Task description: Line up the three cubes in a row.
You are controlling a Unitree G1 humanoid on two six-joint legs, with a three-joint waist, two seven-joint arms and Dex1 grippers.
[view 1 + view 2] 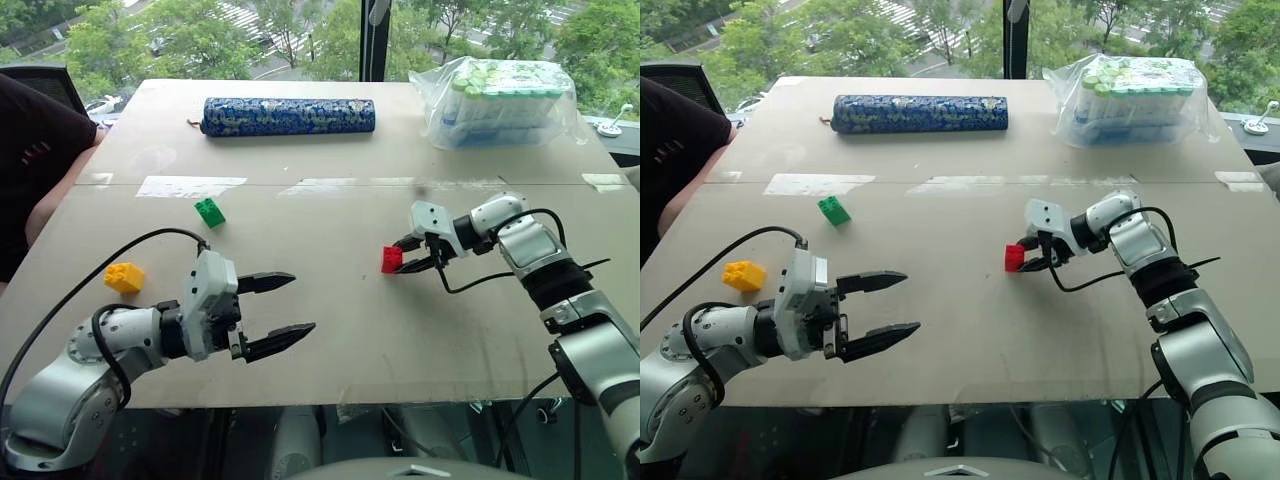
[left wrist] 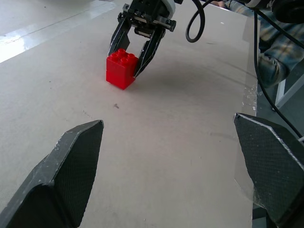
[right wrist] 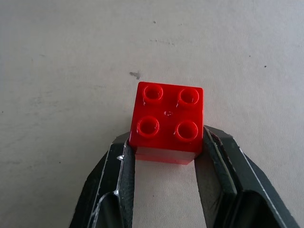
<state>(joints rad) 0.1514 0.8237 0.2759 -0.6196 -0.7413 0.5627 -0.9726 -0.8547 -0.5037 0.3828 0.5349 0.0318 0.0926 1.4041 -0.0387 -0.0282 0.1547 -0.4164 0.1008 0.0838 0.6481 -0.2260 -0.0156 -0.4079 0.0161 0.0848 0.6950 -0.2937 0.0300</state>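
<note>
Left wrist view: right pincer [image 3: 164, 185] is clamping the red brick [image 3: 167, 122] for lining up; left pincer [image 1: 270, 312] is gaping wide.

Left hand [image 1: 268, 313] spread wide above the table; right hand [image 1: 408, 255] closed, angled down.

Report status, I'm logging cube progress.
Right gripper shut on red cube, on the table. Left gripper open, empty. Green cube and yellow cube apart, not lined up. Nothing between them.
</note>
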